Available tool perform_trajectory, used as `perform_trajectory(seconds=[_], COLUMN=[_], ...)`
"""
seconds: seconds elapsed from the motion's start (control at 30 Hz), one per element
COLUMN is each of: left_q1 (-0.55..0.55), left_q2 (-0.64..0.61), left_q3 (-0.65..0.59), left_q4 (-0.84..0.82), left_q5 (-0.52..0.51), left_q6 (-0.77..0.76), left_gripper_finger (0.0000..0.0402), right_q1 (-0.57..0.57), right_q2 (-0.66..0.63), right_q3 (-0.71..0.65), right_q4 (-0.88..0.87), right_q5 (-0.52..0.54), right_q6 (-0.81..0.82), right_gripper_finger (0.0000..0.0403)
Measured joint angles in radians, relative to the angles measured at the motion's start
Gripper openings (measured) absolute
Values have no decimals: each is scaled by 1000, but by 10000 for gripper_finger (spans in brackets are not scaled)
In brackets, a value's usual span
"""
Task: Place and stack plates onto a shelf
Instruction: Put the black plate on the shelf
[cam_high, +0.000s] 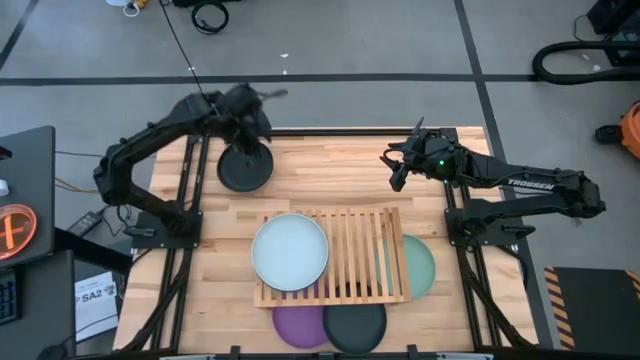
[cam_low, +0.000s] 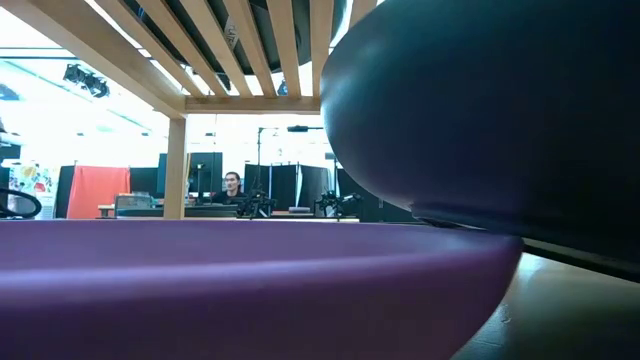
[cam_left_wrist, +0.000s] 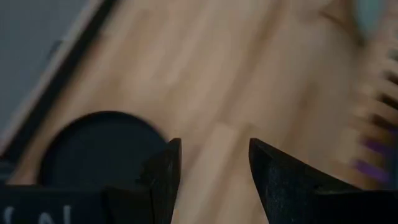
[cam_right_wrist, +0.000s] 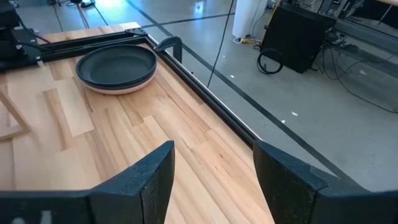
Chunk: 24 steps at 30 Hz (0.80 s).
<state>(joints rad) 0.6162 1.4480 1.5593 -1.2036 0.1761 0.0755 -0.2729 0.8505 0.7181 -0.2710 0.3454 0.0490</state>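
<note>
A black plate (cam_high: 245, 168) lies at the table's far left; in the right wrist view the black plate (cam_right_wrist: 117, 62) rests on a salmon pink plate (cam_right_wrist: 121, 88). My left gripper (cam_high: 250, 120) hovers open near the black plate's far right edge, above bare wood. The wooden shelf (cam_high: 365, 255) stands mid-table with a pale blue-white plate (cam_high: 290, 250) flat on its left half. A mint green plate (cam_high: 422, 265) lies partly under its right end. A purple plate (cam_high: 298, 325) and a dark teal plate (cam_high: 357, 325) lie at the near edge. My right gripper (cam_high: 397, 172) waits open at the far right.
In the low view the purple plate (cam_low: 250, 270) and the dark teal plate (cam_low: 480, 110) fill the foreground under the shelf's slats (cam_low: 240, 50). A person (cam_low: 232, 185) sits far behind the table. Bare wood lies between the black plate and the shelf.
</note>
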Motion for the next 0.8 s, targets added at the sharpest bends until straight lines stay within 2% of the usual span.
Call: perform_trajectory(seconds=[0.2, 0.37, 0.53, 0.8], left_q1=[228, 352, 406, 411], left_q2=[44, 119, 221, 379], left_q3=[0, 0, 0, -1], left_q4=[25, 28, 49, 124], left_q5=[-7, -10, -8, -6], left_q6=[177, 354, 463, 462], left_gripper_finger=[192, 192, 192, 192], right_q1=[0, 0, 0, 0], right_q2=[0, 0, 0, 0], right_q3=[0, 0, 0, 0], right_q4=[-1, -1, -1, -1], right_q5=[0, -1, -1, -1], right_q6=[0, 0, 0, 0], right_gripper_finger=[223, 223, 223, 223])
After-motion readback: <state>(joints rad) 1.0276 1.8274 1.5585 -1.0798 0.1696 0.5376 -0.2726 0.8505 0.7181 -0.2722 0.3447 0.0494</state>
